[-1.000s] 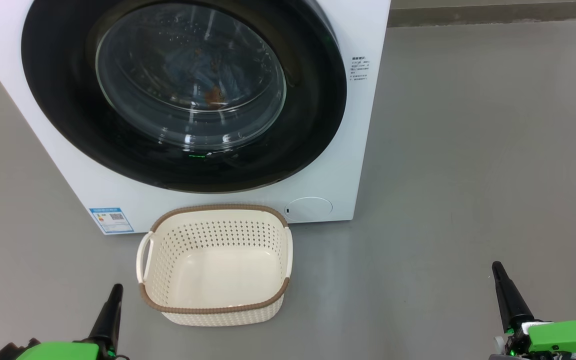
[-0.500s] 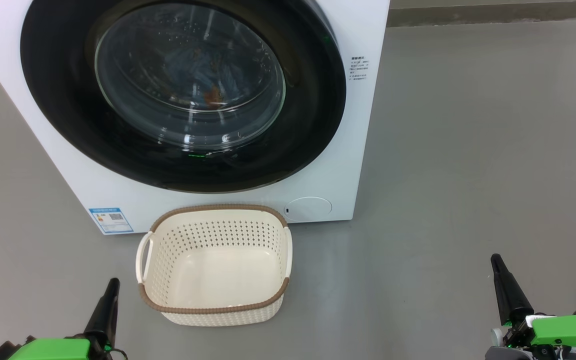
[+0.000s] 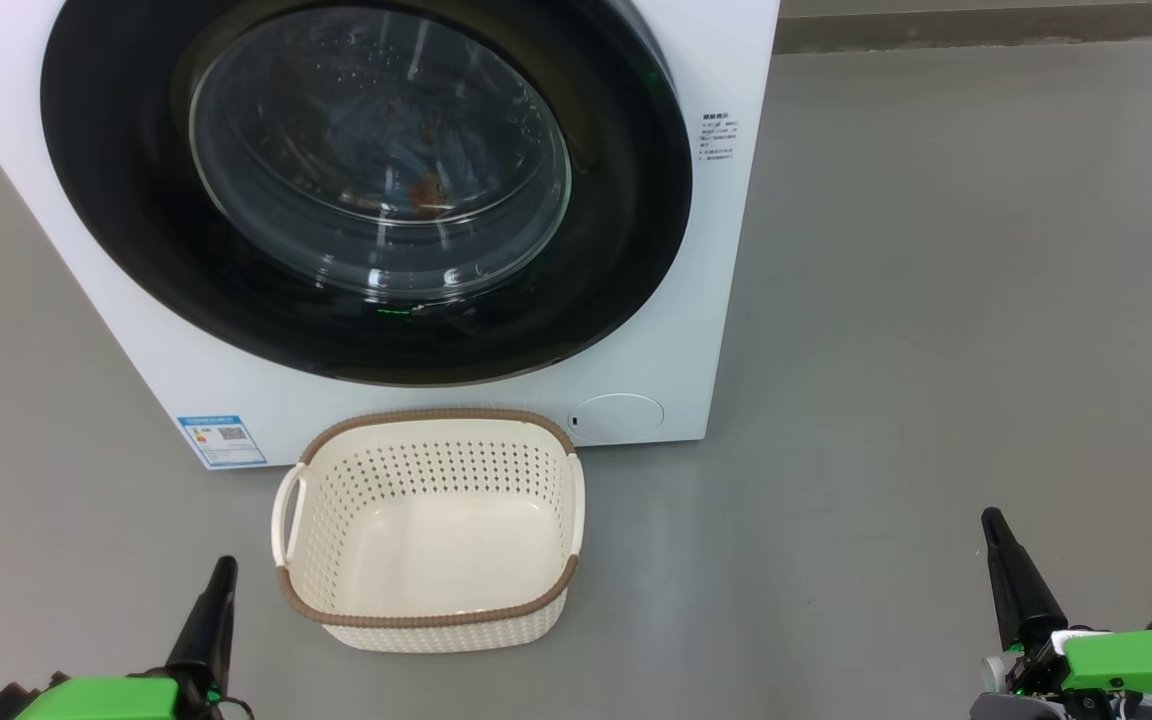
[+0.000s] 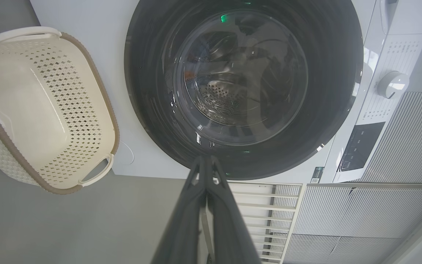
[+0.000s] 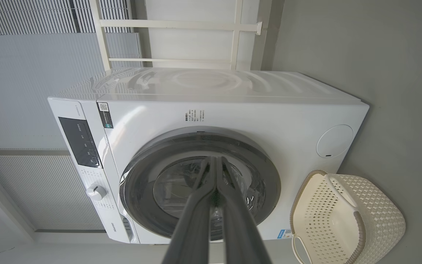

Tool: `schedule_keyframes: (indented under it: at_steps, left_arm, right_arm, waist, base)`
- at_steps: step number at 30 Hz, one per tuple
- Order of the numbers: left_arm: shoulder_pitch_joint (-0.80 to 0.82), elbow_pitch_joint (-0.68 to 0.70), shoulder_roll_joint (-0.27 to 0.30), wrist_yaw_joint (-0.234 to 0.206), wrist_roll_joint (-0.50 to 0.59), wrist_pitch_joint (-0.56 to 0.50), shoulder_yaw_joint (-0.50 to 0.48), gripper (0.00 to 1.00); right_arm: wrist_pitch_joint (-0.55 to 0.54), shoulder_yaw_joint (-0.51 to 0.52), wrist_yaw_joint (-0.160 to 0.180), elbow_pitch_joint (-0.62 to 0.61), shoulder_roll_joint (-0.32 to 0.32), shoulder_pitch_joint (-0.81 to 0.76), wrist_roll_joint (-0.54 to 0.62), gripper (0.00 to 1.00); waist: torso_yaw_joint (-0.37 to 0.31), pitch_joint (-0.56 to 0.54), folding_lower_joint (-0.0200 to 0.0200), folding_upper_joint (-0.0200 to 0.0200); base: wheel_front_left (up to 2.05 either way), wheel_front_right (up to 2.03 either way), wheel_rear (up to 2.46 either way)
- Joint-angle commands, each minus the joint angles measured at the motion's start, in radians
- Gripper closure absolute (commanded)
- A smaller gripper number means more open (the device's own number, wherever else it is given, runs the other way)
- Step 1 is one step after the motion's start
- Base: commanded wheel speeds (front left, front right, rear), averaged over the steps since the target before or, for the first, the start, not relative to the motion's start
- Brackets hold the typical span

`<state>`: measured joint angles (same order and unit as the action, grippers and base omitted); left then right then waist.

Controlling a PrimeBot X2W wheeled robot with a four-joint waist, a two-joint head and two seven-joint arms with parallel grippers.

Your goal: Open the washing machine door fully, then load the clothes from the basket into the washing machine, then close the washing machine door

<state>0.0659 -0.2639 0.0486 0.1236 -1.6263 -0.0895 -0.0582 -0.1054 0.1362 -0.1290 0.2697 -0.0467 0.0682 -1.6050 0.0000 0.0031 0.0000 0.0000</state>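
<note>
At the lower left, the left gripper [image 3: 224, 570] is seen above the grey floor [image 3: 936, 300], its two dark fingers pressed together with nothing between them. Just beyond it, a blue label sticker [image 3: 222, 441] is fixed to the lower left corner of the washing machine [image 3: 736, 300]; a QR code can be made out on it, but its print is too small to be read. The basket [image 3: 426, 619] is set on the floor just in front of the machine, below the washing machine door [image 3: 626, 200], with its bare cream bottom exposed. Above it, the door is shown shut against the white front, and the clothes [image 3: 406, 150], blue fabric with an orange-brown patch, are glimpsed through the bulging glass, inside the drum. A round service flap [image 3: 618, 417] is seen at the machine's lower right, just behind the basket's far right corner. Higher up, a small block of printed text [image 3: 719, 137] is carried near the front's right edge; it cannot be read. In the right wrist view, a dark control panel [image 5: 81, 141], a white dial [image 5: 96, 191] and a narrow QR-code sticker [image 5: 104, 115] are shown beside the door. At the lower right, the right gripper [image 3: 994, 528] is held well apart from the basket, its fingers likewise closed tight on nothing.
</note>
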Motion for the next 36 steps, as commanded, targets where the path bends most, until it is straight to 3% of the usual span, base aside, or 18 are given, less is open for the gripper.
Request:
schedule_keyframes:
  at_steps: [1, 36]
  left_arm:
    - [0.04, 0.019, 0.016, 0.007, 0.001, -0.008, -0.036, 1.0]
    - [0.041, 0.019, 0.011, 0.007, 0.008, -0.014, -0.044, 1.0]
  right_arm:
    - [-0.008, -0.022, -0.002, -0.025, -0.004, 0.04, -0.003, 1.0]
    - [-0.008, -0.022, -0.002, -0.025, -0.004, 0.04, -0.004, 1.0]
  waist:
    - [0.0, 0.0, 0.0, 0.0]
    - [0.0, 0.0, 0.0, 0.0]
  base:
    - [0.0, 0.0, 0.0]
    - [0.0, 0.0, 0.0]
